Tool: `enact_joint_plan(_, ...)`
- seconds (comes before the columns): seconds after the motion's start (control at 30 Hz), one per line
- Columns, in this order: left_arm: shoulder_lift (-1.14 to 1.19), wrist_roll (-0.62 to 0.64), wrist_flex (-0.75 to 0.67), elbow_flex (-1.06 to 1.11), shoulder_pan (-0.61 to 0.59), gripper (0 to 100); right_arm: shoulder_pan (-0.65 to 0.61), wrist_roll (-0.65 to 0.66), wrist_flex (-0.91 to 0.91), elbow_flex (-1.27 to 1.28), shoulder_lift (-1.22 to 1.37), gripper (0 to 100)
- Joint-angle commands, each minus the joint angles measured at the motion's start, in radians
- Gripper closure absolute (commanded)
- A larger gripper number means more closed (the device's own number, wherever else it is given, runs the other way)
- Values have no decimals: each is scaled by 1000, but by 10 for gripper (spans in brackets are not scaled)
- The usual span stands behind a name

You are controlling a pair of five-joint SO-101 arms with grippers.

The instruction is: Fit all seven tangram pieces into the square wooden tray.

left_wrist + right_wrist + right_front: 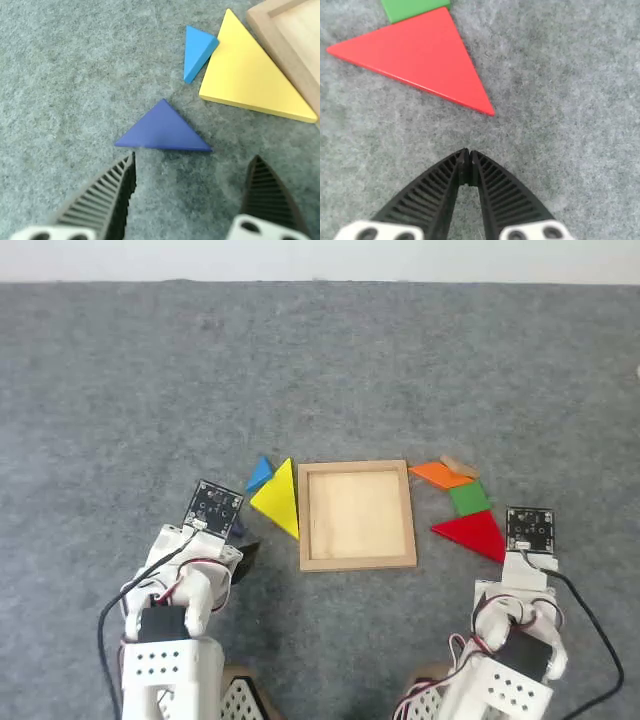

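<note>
A grey, carpet-like cloth covers the table, with a pale wall strip along its far edge. The square wooden tray (pixel 357 467) sits in the middle, and the pieces lie on the cloth on either side of it.

To the left, the large yellow triangle (pixel 279 499) rests with one edge right against the tray's left rim. The small light-blue triangle (pixel 260 473) touches it on the far-left side. The left wrist view shows the left gripper (pixel 194 165) released, with its two ribbed fingers spread wide above the cloth. The dark blue triangle (pixel 162 131) lies flat just beyond the fingertips and roughly between them. Its long edge faces the claw and it touches neither finger. The light-blue and yellow triangles sit farther off past it.

To the right of the tray, the orange parallelogram (pixel 440 475) lies farthest, with a wood-coloured piece (pixel 460 466) just beside it. The green square (pixel 468 498) is nearer. The large red triangle (pixel 472 533) is nearest, and its far edge touches the green square. The right gripper (pixel 467 160) is clenched, its fingertips pressed together on nothing. The red triangle lies just beyond the tips, with a strip of bare cloth between. One sharp corner of it is the part closest to the claw.
</note>
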Motion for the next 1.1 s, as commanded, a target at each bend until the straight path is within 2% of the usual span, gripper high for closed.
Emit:
enact_joint_plan(0.0,-11,-11,-21,-10,5,665,13,-3,5,17,-12,991)
enact_joint_plan(0.97,-11,-11,-21,-10,5,665,12,-2,4,17,-12,990)
enact_joint_plan(1.07,-11,-11,-21,-10,5,665,2,3,-74,15,-12,990)
